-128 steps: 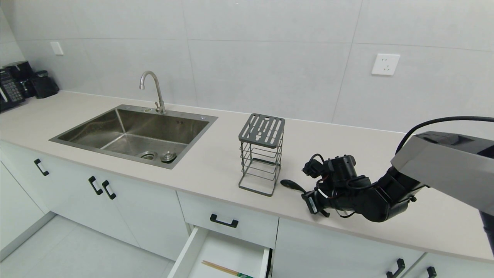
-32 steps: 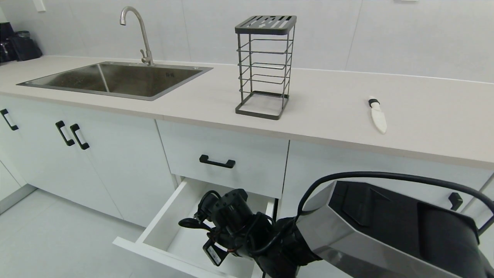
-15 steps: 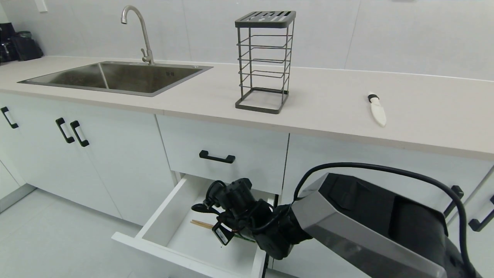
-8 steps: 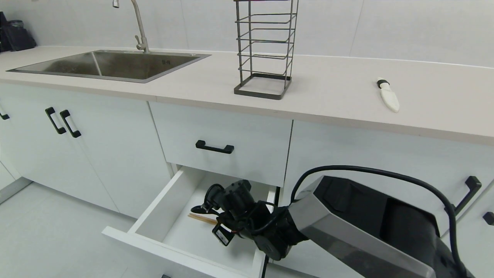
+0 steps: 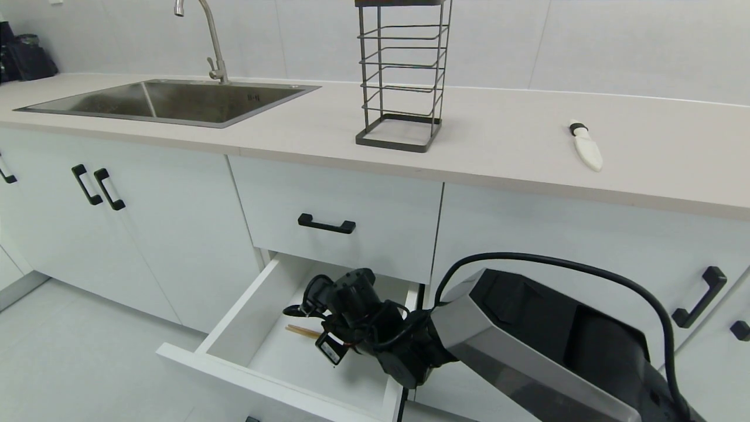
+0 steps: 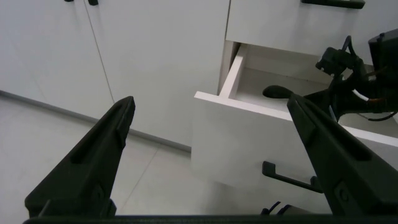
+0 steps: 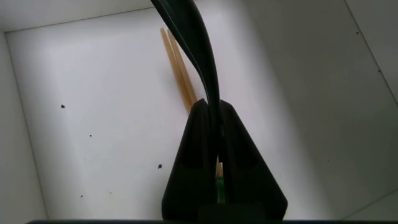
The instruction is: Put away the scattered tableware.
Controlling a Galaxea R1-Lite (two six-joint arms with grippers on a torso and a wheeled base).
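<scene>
One black spoon (image 7: 194, 46) is clamped by its handle in the right tool (image 7: 212, 115), above the one open drawer (image 5: 234, 364). Two chopsticks (image 7: 176, 73) are seen on the drawer floor, just beneath the spoon. One white knife (image 5: 586, 150) and one wire rack (image 5: 401, 76) are seen on the bench (image 5: 293, 136). The left tool (image 6: 211, 111) is spread wide, holding nothing.

We saw bright, even overhead light: the counter (image 5: 515, 140) pale, a soft sheen in the sink (image 5: 176, 102), the drawer (image 7: 93, 124) glaring white inside, verticals splaying toward the head view's edges.
</scene>
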